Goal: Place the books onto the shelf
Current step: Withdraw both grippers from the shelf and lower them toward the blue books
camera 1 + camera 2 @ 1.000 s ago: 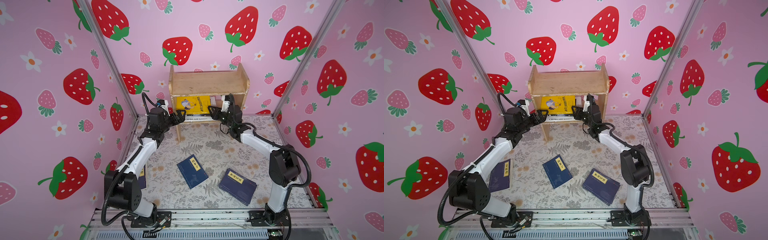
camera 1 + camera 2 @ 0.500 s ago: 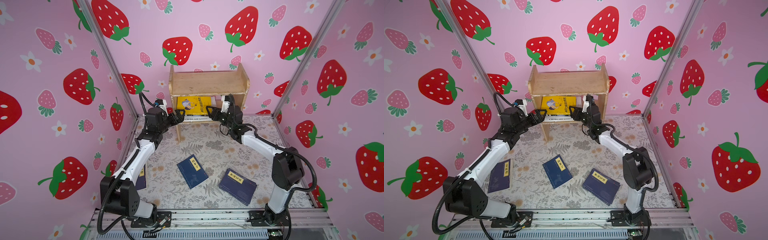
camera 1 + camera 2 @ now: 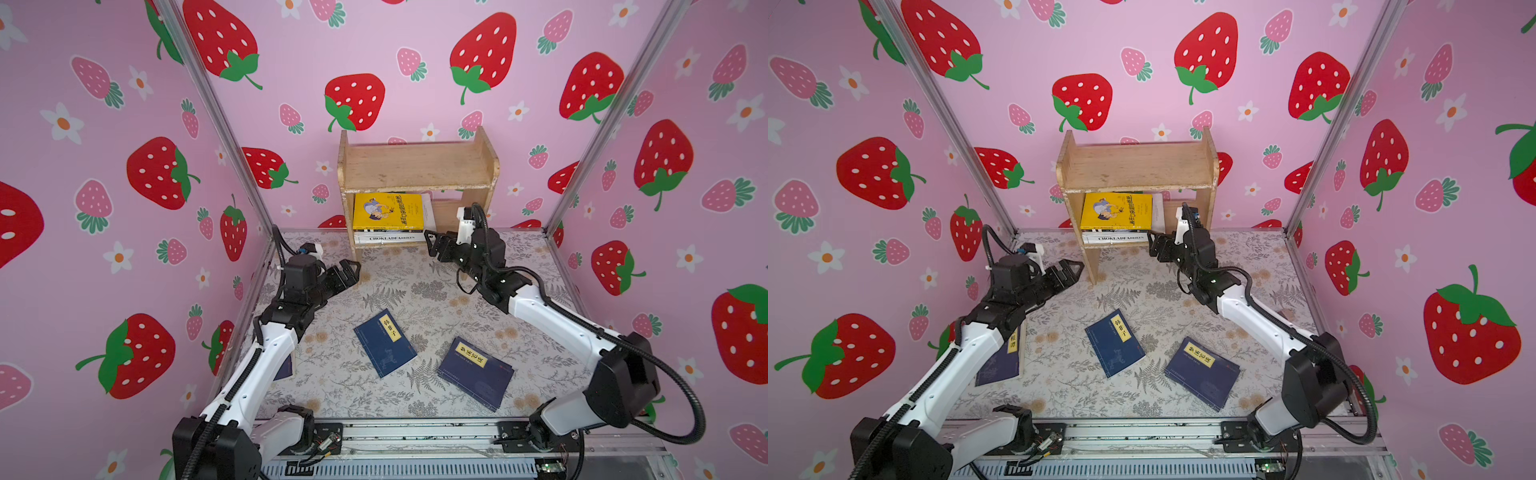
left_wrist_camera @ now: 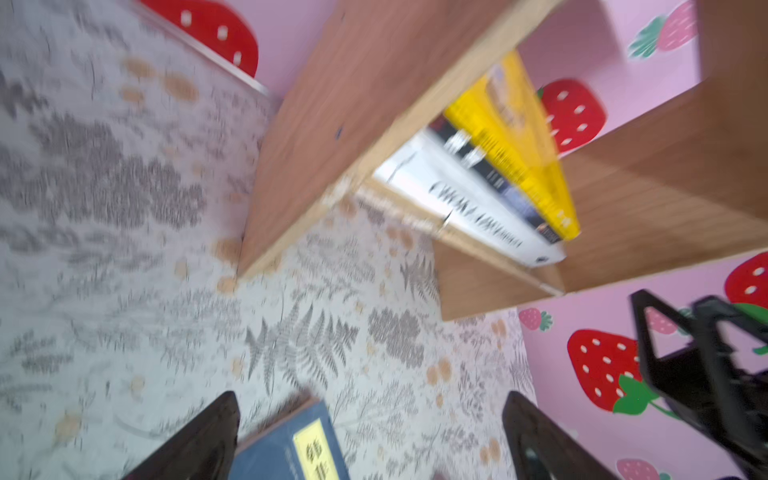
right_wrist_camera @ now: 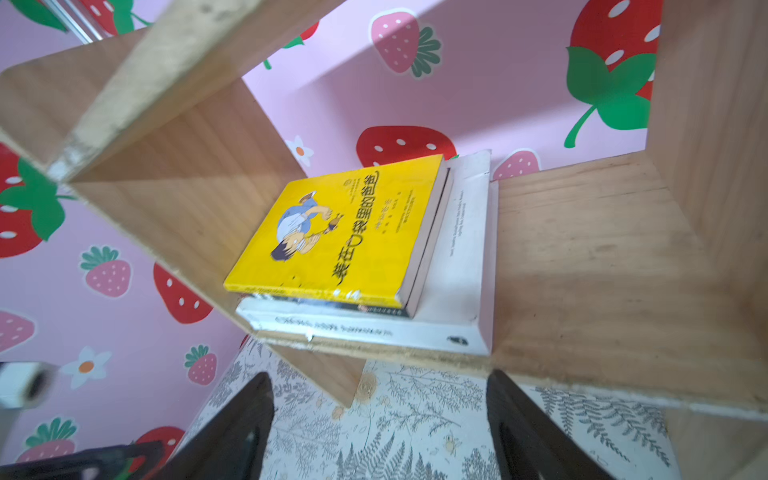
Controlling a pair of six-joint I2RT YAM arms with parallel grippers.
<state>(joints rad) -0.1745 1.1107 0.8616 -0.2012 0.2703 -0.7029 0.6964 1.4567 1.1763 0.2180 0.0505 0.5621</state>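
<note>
Bookshelf scene from above: wooden shelf (image 3: 419, 166) is standing against the back wall on a floral mat (image 3: 415, 291). Three books are lying flat, stacked on the lower tier's left part, spines facing front, long axes running side to side: white book (image 3: 390, 238) at bottom, dark book (image 5: 332, 305) in btwn, yellow book (image 3: 388, 212) on top. Right gripper (image 3: 432, 243) is hovering just beside the stack's front right corner, fingers apart, empty. Left gripper (image 3: 349, 270) is hovering near the shelf's left leg, fingers wide apart, empty. Middle navy book (image 3: 384, 343) & right navy book (image 3: 476, 374) are lying flat mid-mat, long axes skewed diagonally; third navy book (image 3: 1000, 357) is lying partly under the left arm.
</note>
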